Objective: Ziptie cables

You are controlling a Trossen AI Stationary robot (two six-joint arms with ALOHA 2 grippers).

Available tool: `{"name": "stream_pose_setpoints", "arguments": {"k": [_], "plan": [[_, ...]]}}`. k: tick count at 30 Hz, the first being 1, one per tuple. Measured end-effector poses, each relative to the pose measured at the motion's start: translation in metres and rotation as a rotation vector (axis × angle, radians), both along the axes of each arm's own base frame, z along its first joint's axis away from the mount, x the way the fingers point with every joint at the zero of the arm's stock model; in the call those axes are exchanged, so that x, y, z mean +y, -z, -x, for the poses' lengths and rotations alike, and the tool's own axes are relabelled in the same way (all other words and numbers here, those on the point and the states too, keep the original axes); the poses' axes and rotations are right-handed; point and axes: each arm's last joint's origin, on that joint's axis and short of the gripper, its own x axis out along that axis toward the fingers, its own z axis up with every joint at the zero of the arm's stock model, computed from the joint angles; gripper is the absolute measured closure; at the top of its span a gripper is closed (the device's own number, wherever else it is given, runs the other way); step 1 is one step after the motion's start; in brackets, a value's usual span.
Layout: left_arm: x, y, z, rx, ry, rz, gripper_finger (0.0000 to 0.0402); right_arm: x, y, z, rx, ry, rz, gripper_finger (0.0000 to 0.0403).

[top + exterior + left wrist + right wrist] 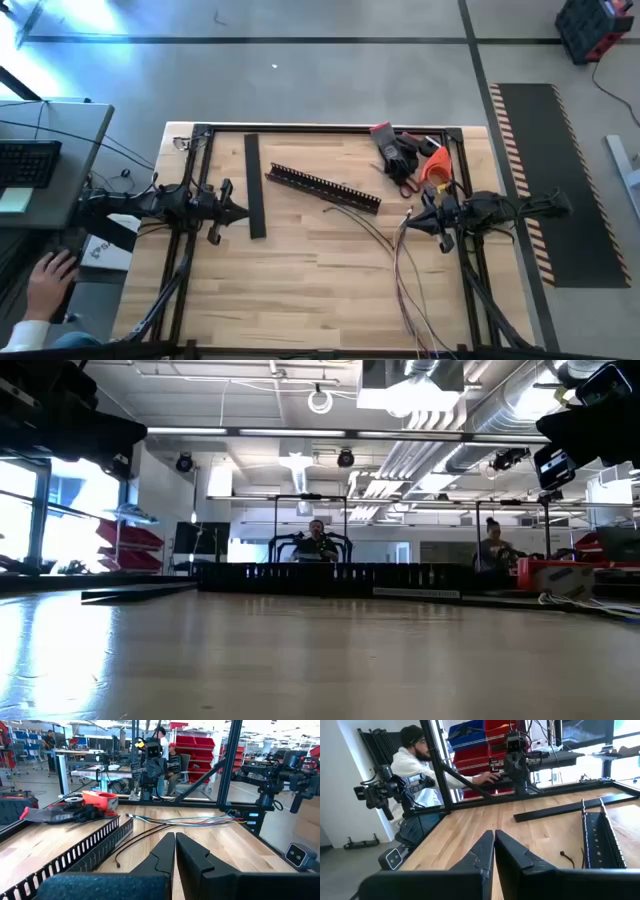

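Note:
The cables (398, 262) are thin dark, reddish and whitish wires. They lie loose on the wooden table, running from near the rail toward the near edge on the right. The left wrist view shows the cables (192, 821) spread flat. My left gripper (238, 212) hovers shut (175, 839) over the table's left side, beside the flat black strip (255, 186). My right gripper (412, 220) hovers shut (494, 836) on the right, just above where the cables bend. A dark cable end (563, 855) lies ahead of its fingers.
The slotted black rail (322, 187) lies aslant mid-table, far of the cables. Black gloves and an orange tool (408, 154) sit at the far right corner. A black frame (330, 128) borders the table. A person's hand (50, 275) shows at the left.

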Motion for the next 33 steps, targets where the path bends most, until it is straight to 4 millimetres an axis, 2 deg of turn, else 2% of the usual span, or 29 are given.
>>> {"name": "stream_pose_setpoints", "arguments": {"k": [33], "plan": [[0.0, 0.0002, 0.0, 0.001, 0.0, 0.001, 0.0401, 0.0, -0.0001, 0.0, 0.0, 0.0, 0.0, 0.0402]]}}
